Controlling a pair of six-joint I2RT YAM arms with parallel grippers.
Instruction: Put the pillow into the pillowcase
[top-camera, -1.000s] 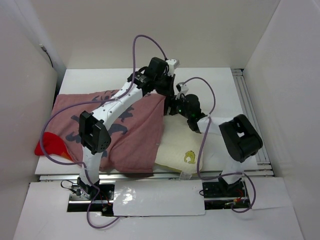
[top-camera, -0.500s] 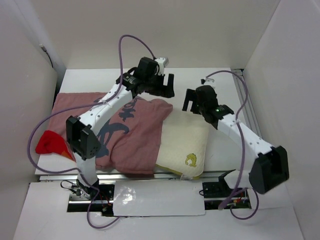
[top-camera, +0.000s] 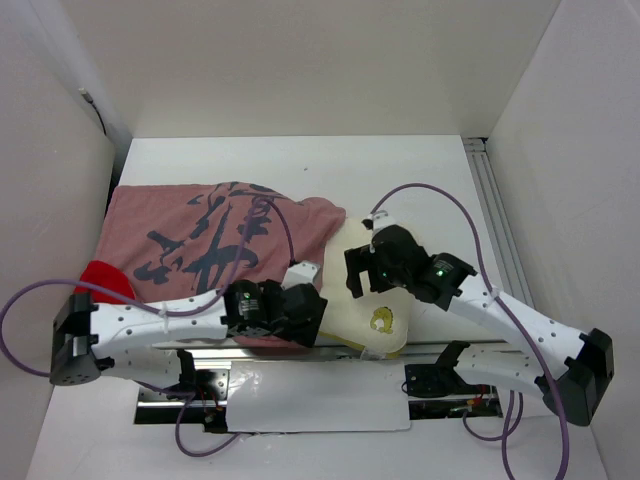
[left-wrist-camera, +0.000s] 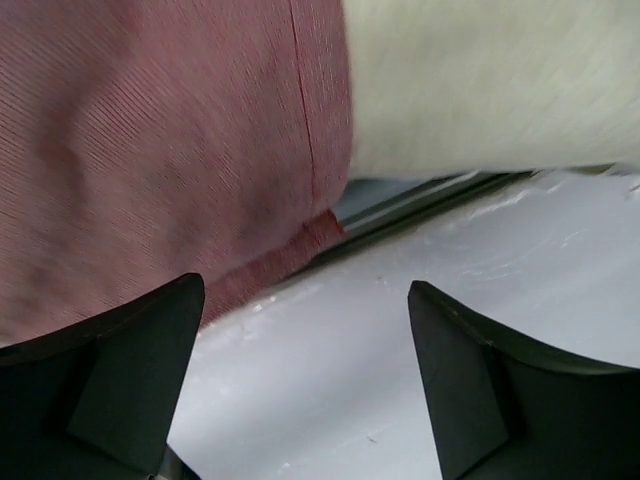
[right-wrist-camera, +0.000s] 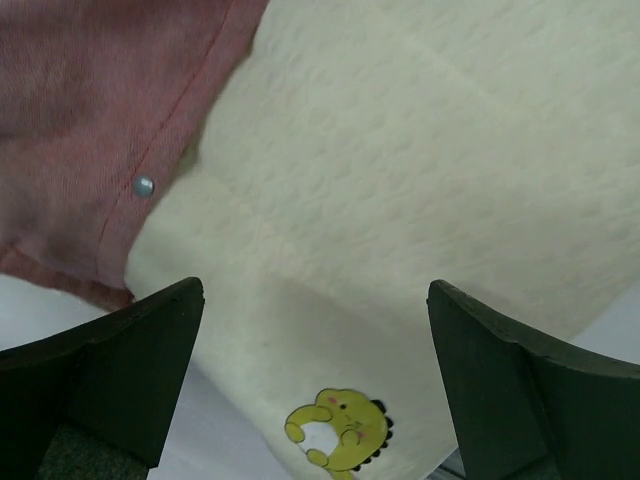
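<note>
The pillow (top-camera: 355, 330), judged soft, light and compressible, is lodged partly inside the limp pillowcase (top-camera: 200, 240), emblem end exposed, and is probably best pinched at that exposed edge; the left gripper (left-wrist-camera: 305, 300) and right gripper (right-wrist-camera: 315, 300) are held apart, empty.

One pillow (top-camera: 352, 318), one pillowcase (top-camera: 200, 240), one counter (top-camera: 400, 170), and two claws: the left claw (left-wrist-camera: 303, 290) and the right claw (right-wrist-camera: 315, 285).
</note>
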